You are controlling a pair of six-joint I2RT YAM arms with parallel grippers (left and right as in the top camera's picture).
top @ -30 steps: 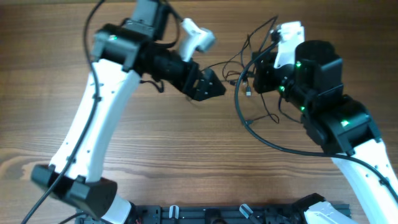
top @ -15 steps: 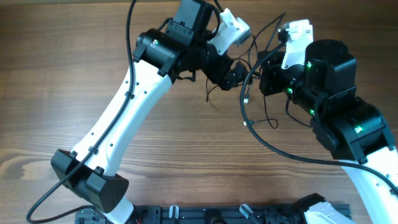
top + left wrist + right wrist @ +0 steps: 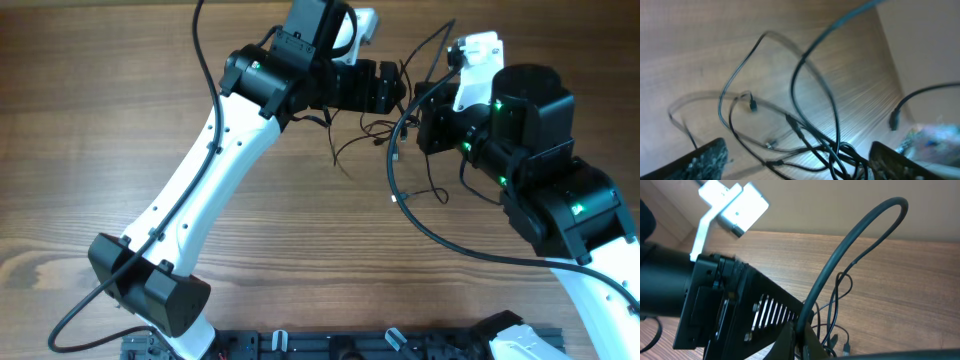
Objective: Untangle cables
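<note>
- Since the earlier overhead frame the left arm has moved right and a little toward the far side of the desk point(image 3: 90, 150). Its left hand point(image 3: 392, 88) now points sideways at the right hand point(image 3: 418, 122), with only a small gap between them.
- In the left wrist view the left hand point(image 3: 802, 162) has its fingers point(image 3: 705, 159) spread far apart. One textured pad sits in each lower corner, and nothing is gripped.
- The cables point(image 3: 810, 142) lie on the wood between and beyond those pads. They form a knot of thin dark cords low in the frame, with long loops running up and left, and small plug ends are scattered among them.
- From overhead, the cables point(image 3: 372, 130) sit just below the left hand and just beside the right one. Thin loops trail toward the near side.
- The right hand point(image 3: 799, 342) has its fingers pressed together at the bottom of its own view. Whether a thin cord is pinched there cannot be told.
- A thick black wire point(image 3: 850, 245) arches up from that spot, and thin cable loops lie on the desk behind it.
</note>
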